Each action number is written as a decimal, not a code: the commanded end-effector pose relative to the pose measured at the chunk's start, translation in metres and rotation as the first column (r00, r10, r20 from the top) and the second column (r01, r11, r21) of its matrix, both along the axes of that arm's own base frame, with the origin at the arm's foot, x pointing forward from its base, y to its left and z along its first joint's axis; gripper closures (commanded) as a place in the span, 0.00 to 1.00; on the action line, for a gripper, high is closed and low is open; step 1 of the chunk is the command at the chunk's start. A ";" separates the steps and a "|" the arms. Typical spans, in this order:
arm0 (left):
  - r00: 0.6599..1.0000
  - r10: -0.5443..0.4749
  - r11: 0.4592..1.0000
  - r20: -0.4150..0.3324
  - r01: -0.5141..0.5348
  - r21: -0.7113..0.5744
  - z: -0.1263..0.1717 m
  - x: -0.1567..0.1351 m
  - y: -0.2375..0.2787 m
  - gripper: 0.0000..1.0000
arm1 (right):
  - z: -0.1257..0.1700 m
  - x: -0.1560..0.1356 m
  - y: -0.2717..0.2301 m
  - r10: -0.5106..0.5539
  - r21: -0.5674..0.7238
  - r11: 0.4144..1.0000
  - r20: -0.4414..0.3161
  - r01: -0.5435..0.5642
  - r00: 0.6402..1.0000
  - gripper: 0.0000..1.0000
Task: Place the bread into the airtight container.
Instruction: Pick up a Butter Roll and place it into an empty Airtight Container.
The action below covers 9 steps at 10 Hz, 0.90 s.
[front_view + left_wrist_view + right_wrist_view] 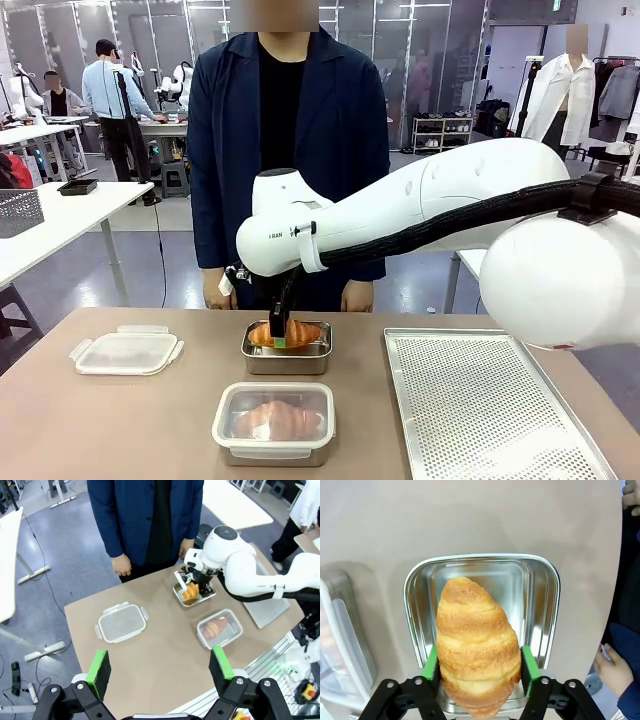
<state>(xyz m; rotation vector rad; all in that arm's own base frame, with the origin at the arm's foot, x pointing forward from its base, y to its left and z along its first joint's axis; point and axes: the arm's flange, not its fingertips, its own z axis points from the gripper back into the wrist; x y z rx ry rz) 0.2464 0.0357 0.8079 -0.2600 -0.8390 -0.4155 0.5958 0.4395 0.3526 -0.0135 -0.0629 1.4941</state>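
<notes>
Right now the right gripper (pixel 479 667) has its green pads against both sides of the bread (pixel 476 642), over the open steel container (pixel 540 605). Sticking to a pad, it could land crooked. Left gripper (pixel 160 667) spread, idle.

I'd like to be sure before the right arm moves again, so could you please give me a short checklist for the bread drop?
1. Bread is over the open steel container: ok.
2. Right gripper has let go: cannot tell; its green pads sit at the bread's sides.
3. Bread is resting on the container floor: cannot tell.
4. Person's hands are away from the container: ok, they hang at the far table edge.
5. Loose lid is free to pick up: ok, flat on the table.
6. Left gripper is out of the way: ok, open and high above the table.
</notes>
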 end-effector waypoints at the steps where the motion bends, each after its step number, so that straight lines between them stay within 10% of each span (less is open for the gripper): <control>1: 1.000 -0.012 1.000 -0.005 0.012 0.012 0.002 -0.001 0.001 0.00 | 0.002 0.002 -0.002 -0.014 0.001 1.000 0.012 0.014 1.000 0.00; 9: 1.000 -0.012 1.000 -0.005 0.012 0.012 0.002 -0.001 0.001 0.00 | 0.000 0.002 -0.002 -0.004 0.002 1.000 0.003 0.004 1.000 0.00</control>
